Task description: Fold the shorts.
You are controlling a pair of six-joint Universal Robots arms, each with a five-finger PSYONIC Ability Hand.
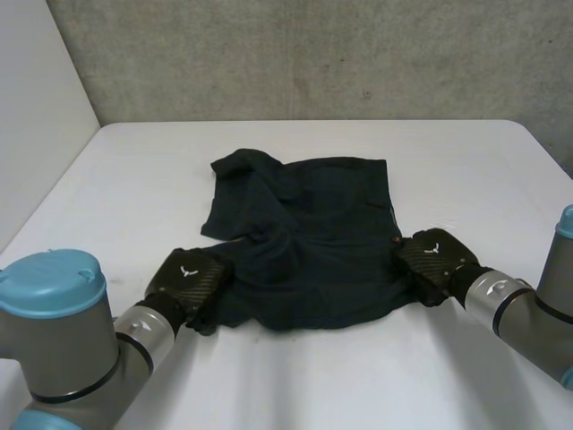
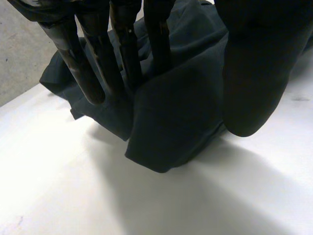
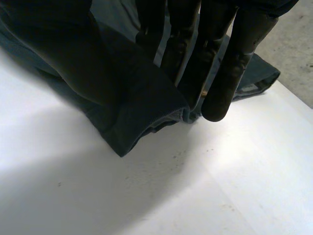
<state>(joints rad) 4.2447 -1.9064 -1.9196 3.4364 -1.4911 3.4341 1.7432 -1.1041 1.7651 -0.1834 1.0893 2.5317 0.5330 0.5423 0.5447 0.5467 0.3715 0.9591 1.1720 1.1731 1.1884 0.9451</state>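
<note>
Shorts point(image 1: 304, 242), dark and rumpled, lie at the centre of the white tabletop point(image 1: 134, 170), with the 11 o'clock corner flopped over itself. Left hand point(image 1: 188, 282) is at the 7 o'clock corner, straight fingers point(image 2: 90, 73) behind the cloth and thumb in front, still open; right hand point(image 1: 434, 260) is at the 4 o'clock edge, cloth nipped between thumb and fingers point(image 3: 230, 73). Risk: only the right hand has hold of the cloth, so a lift toward 12 o'clock could slip one side free, and the bunched corner would skew the fold.
</note>
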